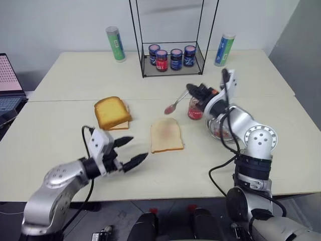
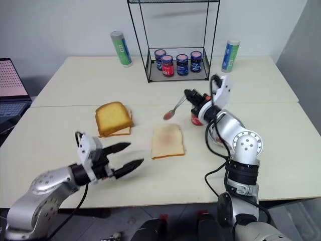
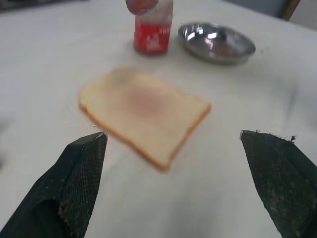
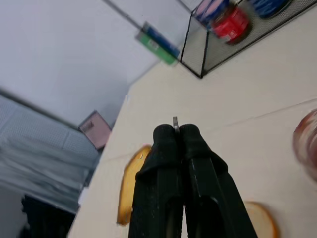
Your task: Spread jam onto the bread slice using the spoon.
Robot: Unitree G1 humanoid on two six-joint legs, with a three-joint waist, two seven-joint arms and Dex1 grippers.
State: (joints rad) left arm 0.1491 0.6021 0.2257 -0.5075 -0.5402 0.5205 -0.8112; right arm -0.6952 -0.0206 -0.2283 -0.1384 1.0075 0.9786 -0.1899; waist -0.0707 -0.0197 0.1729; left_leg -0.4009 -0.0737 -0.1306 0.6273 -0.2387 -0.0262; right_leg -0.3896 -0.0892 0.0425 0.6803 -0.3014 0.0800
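The right gripper (image 1: 194, 90) is clamped fully shut on the handle of the small shiny silver metal spoon (image 1: 175, 104), whose bowl, coated in red, hangs in the air above the table between the small clear glass jar of glossy red jam (image 1: 194, 108) and the thin pale cream-white bread slice (image 1: 166, 135). The slice lies flat, faintly pink at its centre. It looks soft and light, likely to slide or tear; light strokes are advised. The left gripper (image 1: 128, 152) hovers wide open, empty, near the slice.
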